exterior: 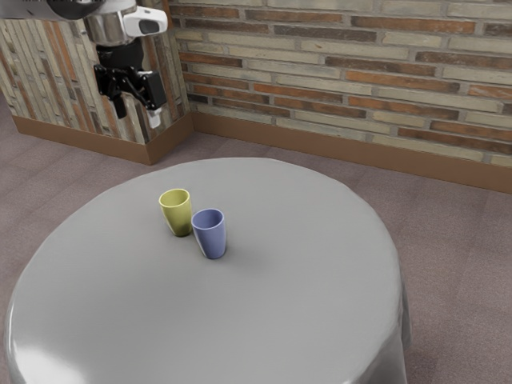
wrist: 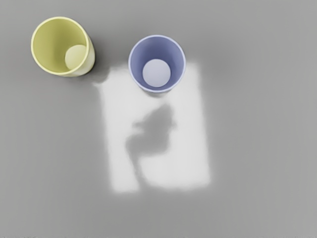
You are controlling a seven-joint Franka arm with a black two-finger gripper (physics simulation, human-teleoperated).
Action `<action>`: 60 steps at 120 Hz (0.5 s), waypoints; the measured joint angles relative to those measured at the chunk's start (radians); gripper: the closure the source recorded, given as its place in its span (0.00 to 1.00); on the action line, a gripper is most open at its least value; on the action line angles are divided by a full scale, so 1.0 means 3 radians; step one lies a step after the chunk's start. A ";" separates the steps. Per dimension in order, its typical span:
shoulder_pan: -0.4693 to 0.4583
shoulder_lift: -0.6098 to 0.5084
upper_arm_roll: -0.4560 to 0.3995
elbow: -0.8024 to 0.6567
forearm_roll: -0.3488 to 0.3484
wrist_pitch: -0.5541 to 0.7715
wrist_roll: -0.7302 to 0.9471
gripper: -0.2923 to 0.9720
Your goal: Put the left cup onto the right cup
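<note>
Well above the blue cup (exterior: 209, 233), gripper (exterior: 138, 112): fingers spread, empty, hanging high, probably lining up a grab.
Yellow cup (exterior: 176, 211): upright on table (exterior: 304, 320), just beside blue cup.
Wrist view, yellow cup (wrist: 62, 47): mouth up, small gap from blue cup (wrist: 157, 63), so fingers should fit.

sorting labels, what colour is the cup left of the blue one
Yellow-green cup, clearest in wrist view.

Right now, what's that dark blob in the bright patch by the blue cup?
Wrist view: it's a shadow inside a bright light patch on the table. Exterior view: the tool hangs high above the table, so it probably casts that shadow.
</note>
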 joint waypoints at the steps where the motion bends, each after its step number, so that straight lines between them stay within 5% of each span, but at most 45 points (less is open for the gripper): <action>1: 0.0000 -0.0001 0.0000 -0.0001 0.0000 0.0000 0.0000 0.23; 60: -0.0005 0.0028 0.0030 -0.0017 0.0019 0.0084 -0.0001 0.23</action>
